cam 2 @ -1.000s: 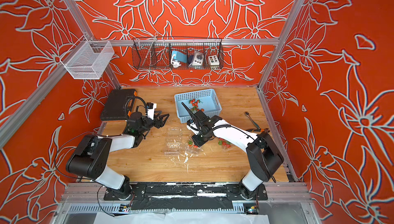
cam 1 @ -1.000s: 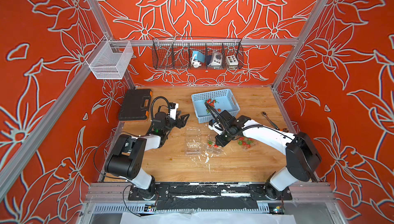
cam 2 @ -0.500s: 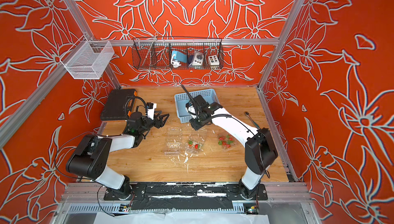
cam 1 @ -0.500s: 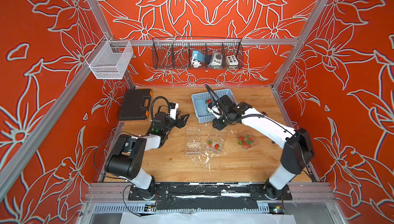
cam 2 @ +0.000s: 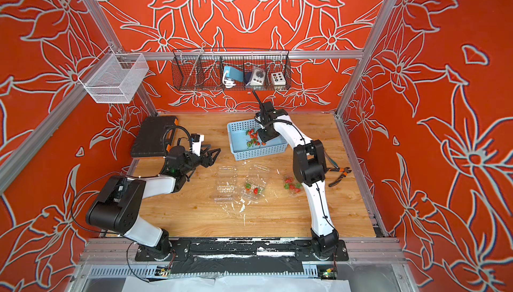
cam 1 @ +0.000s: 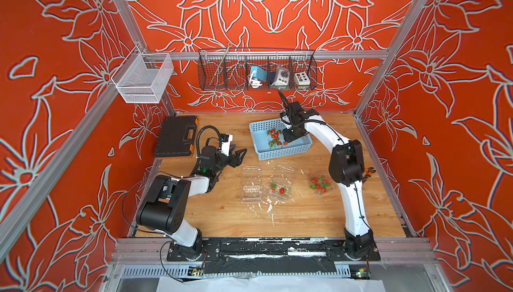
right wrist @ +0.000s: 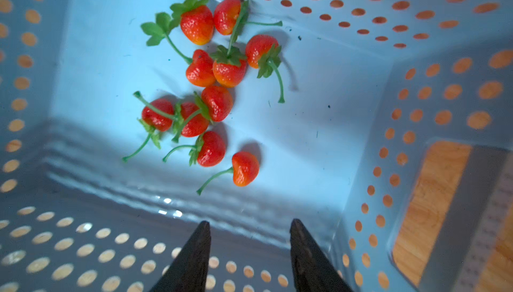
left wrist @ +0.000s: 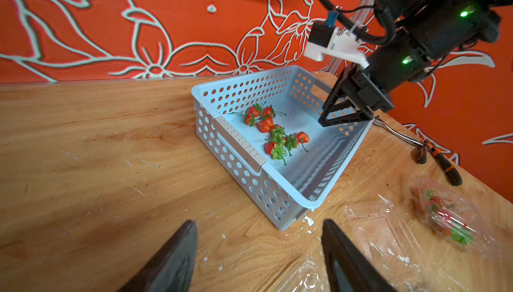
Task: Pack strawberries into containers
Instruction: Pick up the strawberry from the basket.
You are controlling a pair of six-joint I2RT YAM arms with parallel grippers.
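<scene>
Wooden table [cam 1: 305,215], light-blue basket [cam 1: 280,155] near the back wall, three clear containers [cam 1: 251,185] in a row before it, right gripper [right wrist: 249,221] over the basket, jaws parted, empty, left gripper [left wrist: 258,221] likewise parted and empty above bare wood, strawberries [right wrist: 218,103] clustered in the basket, a few in two containers.

Perforated basket [right wrist: 416,104] walls ring the right claw [right wrist: 249,221]; bare floor reaches the strawberries [right wrist: 218,103].

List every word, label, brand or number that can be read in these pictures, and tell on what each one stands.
No text can be read anywhere.
Button box in the wire rack: only coloured dots, any marks are too small to read.
Black case: no label shows.
Pale strip on the blue basket: a pattern of tiny dots, no letters.
</scene>
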